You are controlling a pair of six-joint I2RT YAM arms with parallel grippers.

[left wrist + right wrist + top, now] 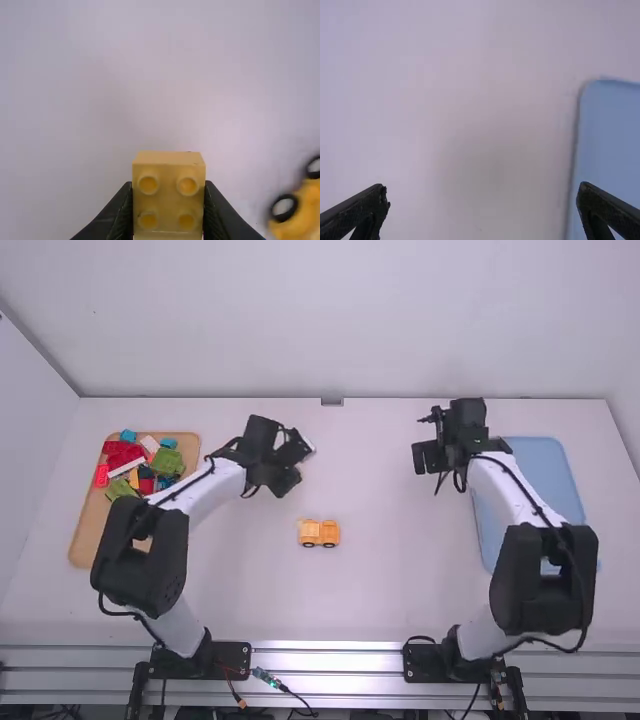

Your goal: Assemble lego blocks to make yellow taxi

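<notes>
- On the left of the high view, a tan tray (88,532) carries a jumble of loose blocks (126,456) in red, green, blue, white and yellow; the left arm (205,486) passes over part of it.
- Across the white table (370,610), on the right of the high view, a light blue tray (542,458) lies partly covered by the right arm (500,480). The right gripper (425,458) is just beside that tray, over the table.
- Between the two arms in the high view sits the yellow-orange toy vehicle (319,533), nearer the left gripper (286,478). It is boxy, with a small gap between its two upper parts and two black wheels facing the camera's side.
- In the left wrist view, the left gripper (169,186) is clamped on a yellow block (168,199), squarish, its four round studs facing the camera. The vehicle's blurred edge, with two black-rimmed wheels (284,207) that have pale centres, lies apart from the block.
- In the right wrist view, the right gripper's (483,195) fingers stand wide apart with nothing between them but a view of the table; the blue tray's rounded corner is near.
</notes>
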